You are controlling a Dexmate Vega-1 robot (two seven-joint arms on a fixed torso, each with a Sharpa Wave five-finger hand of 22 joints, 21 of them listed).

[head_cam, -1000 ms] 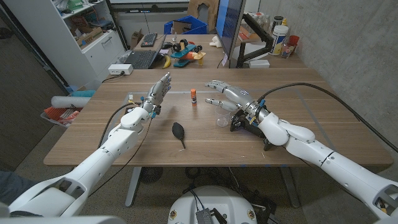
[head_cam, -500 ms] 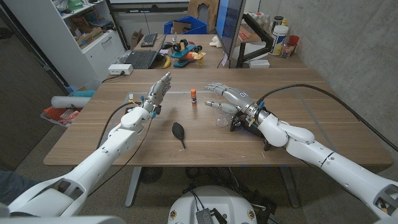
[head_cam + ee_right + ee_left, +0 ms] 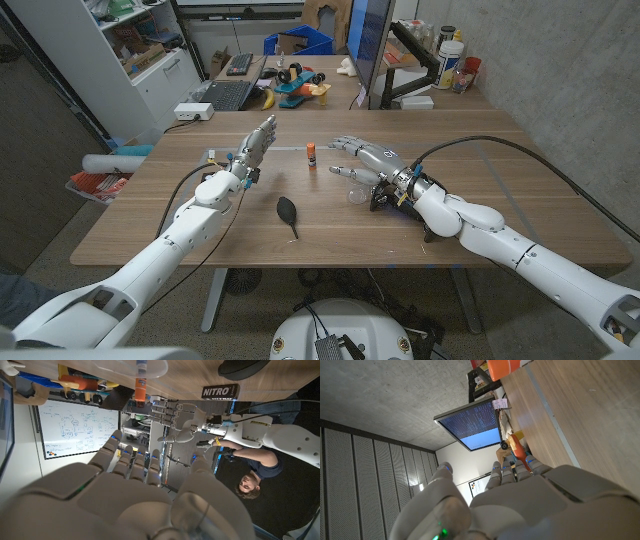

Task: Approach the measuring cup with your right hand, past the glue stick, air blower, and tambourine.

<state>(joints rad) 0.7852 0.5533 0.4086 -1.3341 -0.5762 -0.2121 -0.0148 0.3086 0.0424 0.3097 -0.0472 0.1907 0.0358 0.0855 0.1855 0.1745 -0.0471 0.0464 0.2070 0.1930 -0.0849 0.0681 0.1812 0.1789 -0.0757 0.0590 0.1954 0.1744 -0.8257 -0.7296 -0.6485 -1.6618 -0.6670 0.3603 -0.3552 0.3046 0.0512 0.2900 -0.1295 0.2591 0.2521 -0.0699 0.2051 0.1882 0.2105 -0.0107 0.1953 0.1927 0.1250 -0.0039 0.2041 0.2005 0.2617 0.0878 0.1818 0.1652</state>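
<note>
The clear measuring cup is sitting on the wooden table near its middle, just under the fingers of the right hand; in the right wrist view its transparent rim is showing beyond the fingertips. The right hand is hovering above the cup with its fingers spread apart and nothing in its grasp, and it is not touching the cup. The glue stick is standing upright just to the left of that hand, a little farther back on the table. The black air blower is lying nearer the front edge, left of the cup. The left hand is holding itself up over the left part of the table, fingers extended and slightly apart, gripping nothing. A person is showing in the right wrist view.
</note>
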